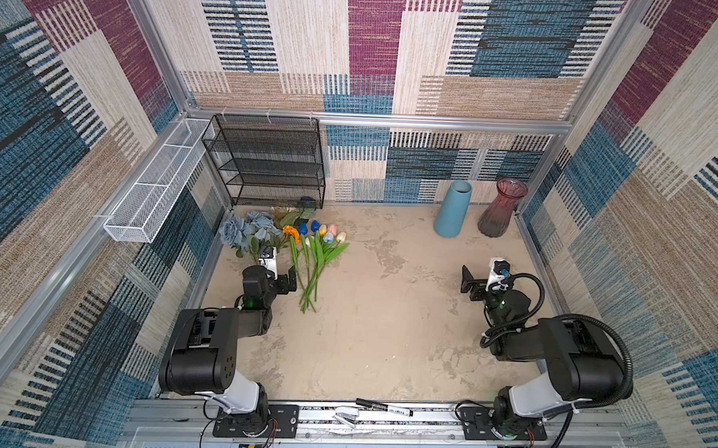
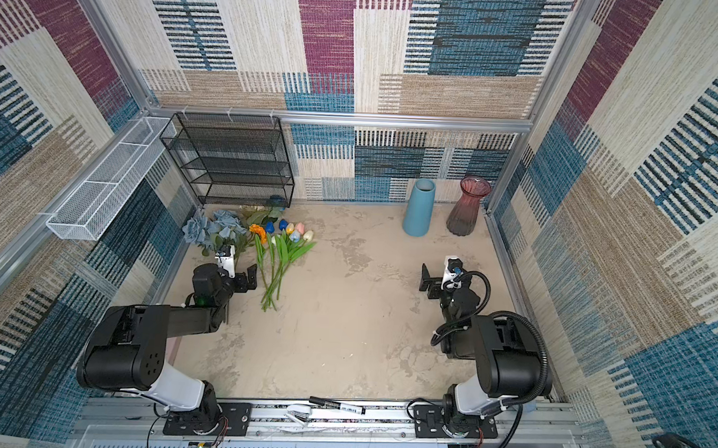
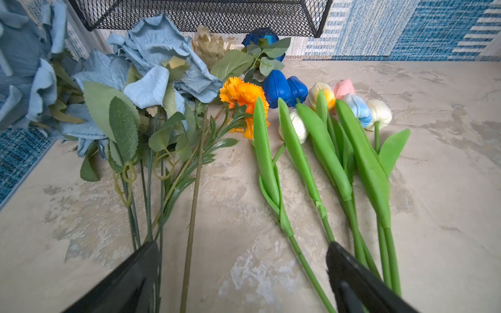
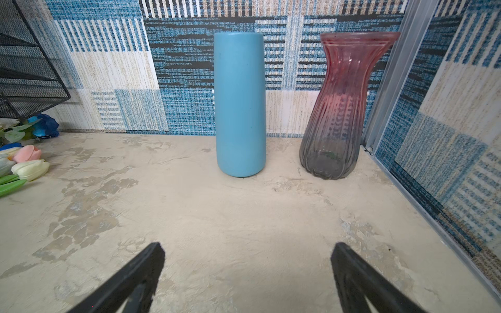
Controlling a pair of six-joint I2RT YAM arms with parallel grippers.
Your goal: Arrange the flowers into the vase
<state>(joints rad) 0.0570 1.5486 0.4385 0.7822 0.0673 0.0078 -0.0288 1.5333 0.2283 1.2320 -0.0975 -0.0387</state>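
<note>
Left gripper first: jaws spread wide, gripping nothing. In the gap between them two stems lie on the table, one tan-green and one bright green tulip stem. The finger on the rose side sits in front of a clutch of thin dark stems. The other finger sits in front of more tulip stems. Touching or just above them, I can't tell.

Further out from the jaws, the flowers fan out flat on the table. There are tulips in blue, yellow, pink, pale blue and white. An orange bloom lies straight beyond the gap, and dusty-blue roses lie past the rose-side finger. Beyond those, a cream flower and a bright blue rose lie at the foot of the black mesh rack.

Over to the right gripper: jaws just as wide, nothing in them, bare table between them and ahead. Well beyond the gap the blue vase stands upright. Just beside it, not touching, the pink glass vase stands upright near the corner post. The flowers sit far off to the side of these jaws, well apart from both vases.
</note>
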